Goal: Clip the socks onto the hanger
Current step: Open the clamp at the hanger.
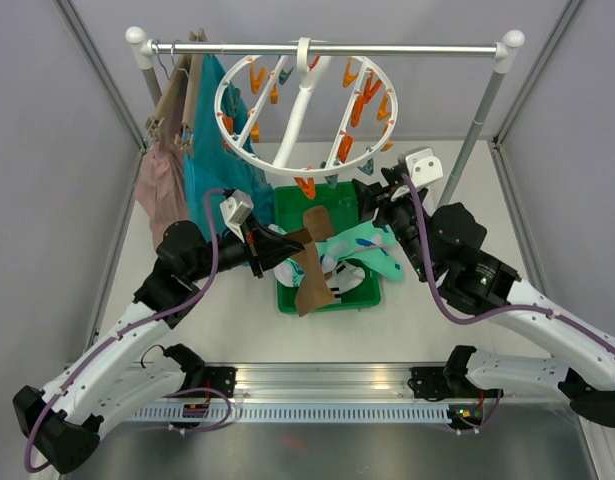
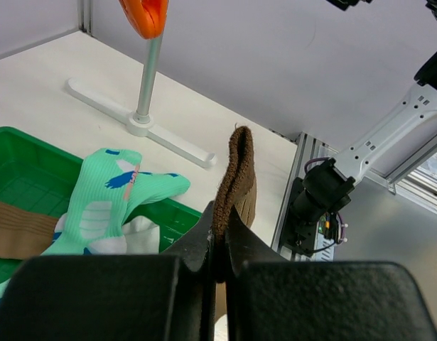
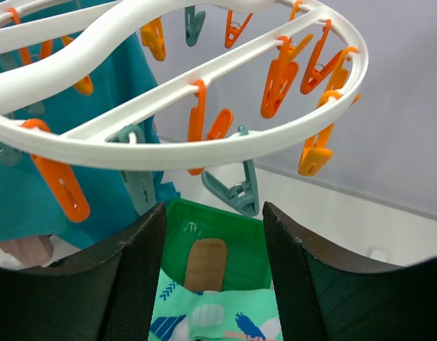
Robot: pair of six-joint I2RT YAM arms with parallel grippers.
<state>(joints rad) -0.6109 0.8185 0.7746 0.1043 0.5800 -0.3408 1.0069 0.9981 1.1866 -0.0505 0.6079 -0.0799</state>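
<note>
My left gripper (image 1: 290, 243) is shut on a brown sock (image 1: 311, 270), which hangs over the green tray (image 1: 287, 298); in the left wrist view the sock (image 2: 236, 177) stands up from between the shut jaws. My right gripper (image 1: 372, 197) is open and empty, just under the front rim of the round white hanger (image 1: 307, 166). In the right wrist view its fingers (image 3: 136, 263) frame a teal peg (image 3: 236, 190) on the hanger (image 3: 204, 142), with a second brown sock (image 3: 205, 263) and a mint-teal sock (image 3: 225, 316) in the tray below. White socks lie under the mint ones (image 1: 345, 275).
The hanger hangs from a metal rail (image 1: 327, 48) on a stand with posts left and right. A large teal garment (image 1: 219, 150) and a pink-beige garment (image 1: 162, 185) hang at the left on tan hangers. Grey walls enclose the table.
</note>
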